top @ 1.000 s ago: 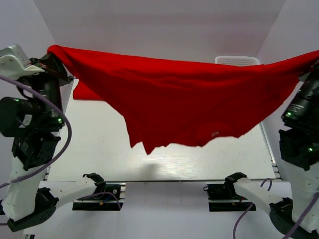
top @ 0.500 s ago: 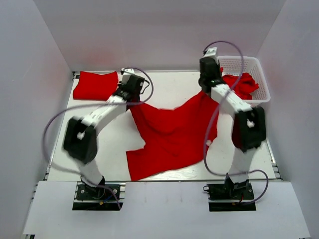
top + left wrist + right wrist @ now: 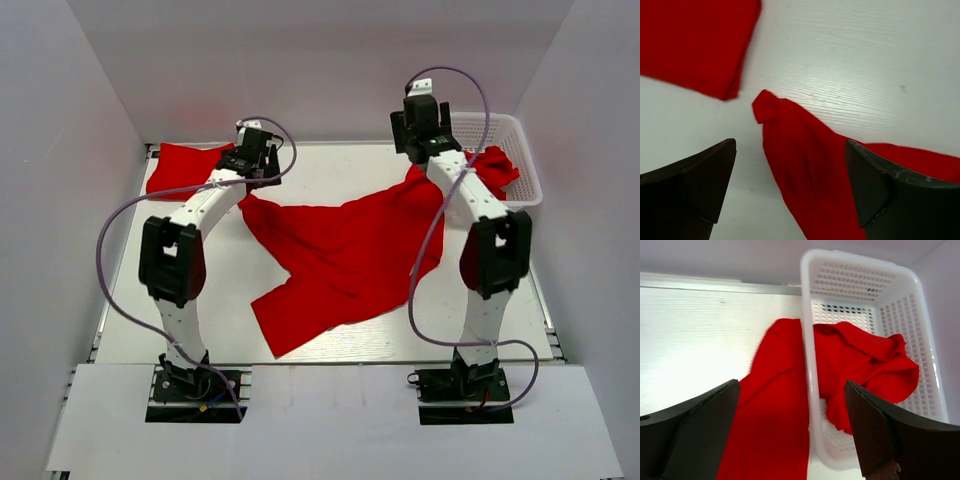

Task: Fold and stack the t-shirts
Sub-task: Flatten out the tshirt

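Red t-shirt (image 3: 345, 260) is lying rumpled on the surface (image 3: 330, 170) left of the basket (image 3: 528, 195), apparently laid out for folding; left pincer (image 3: 790, 145) and right pincer (image 3: 791, 385) are hovering spread, gripping nothing.

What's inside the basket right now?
A crumpled red t-shirt lies in the basket; the rest shows bare mesh. Anything beneath that cloth is hidden, so I cannot tell whether it is one shirt or more.

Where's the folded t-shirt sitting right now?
In the top view the folded t-shirt lies at the far left corner of the table, just left of the left gripper, apart from the spread t-shirt.
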